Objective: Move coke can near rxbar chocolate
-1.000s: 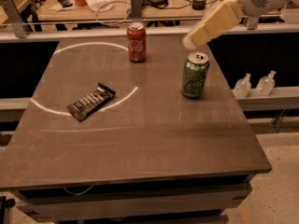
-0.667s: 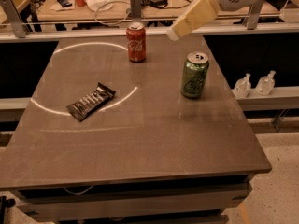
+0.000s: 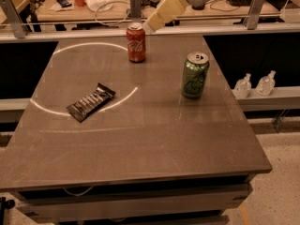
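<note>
Claw (image 3: 152, 24) now leftward, beside coke can (image 3: 136, 43)

We see a brown tabletop (image 3: 154, 139) carrying three things. The coke can (image 3: 136, 42) stands upright near the far edge, about midway along it. The rxbar chocolate (image 3: 91, 101) lies flat and slanted toward the left, well apart from it. A green can (image 3: 194, 75) stands upright on the right. The tool (image 3: 151, 25) hangs over the far edge, just right of the coke can's top.
</note>
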Robot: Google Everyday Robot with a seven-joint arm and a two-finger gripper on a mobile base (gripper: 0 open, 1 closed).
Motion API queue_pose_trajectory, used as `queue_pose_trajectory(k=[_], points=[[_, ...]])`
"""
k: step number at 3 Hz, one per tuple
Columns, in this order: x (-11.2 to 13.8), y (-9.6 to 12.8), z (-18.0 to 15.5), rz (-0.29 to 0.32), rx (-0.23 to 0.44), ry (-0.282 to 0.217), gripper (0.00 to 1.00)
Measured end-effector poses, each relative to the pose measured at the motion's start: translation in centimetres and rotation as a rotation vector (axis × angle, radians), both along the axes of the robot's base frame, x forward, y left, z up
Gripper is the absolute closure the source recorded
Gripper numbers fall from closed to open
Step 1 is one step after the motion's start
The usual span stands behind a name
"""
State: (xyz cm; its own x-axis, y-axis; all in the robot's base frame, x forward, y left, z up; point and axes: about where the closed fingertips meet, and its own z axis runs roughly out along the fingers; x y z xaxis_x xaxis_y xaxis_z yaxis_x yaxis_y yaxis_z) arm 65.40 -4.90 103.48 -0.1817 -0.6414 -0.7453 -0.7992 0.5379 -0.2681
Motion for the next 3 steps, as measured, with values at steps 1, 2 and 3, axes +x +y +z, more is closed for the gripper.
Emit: queue_pose_trajectory(k=[1, 2, 3], points=[[0.1, 0.6, -1.3, -0.012, -0.013, 0.022, 0.00], [1.1, 0.2, -5.2, -0.059, 0.030, 0.083, 0.00], [2.9, -1.4, -8.9, -0.098, 0.094, 0.126, 0.00]])
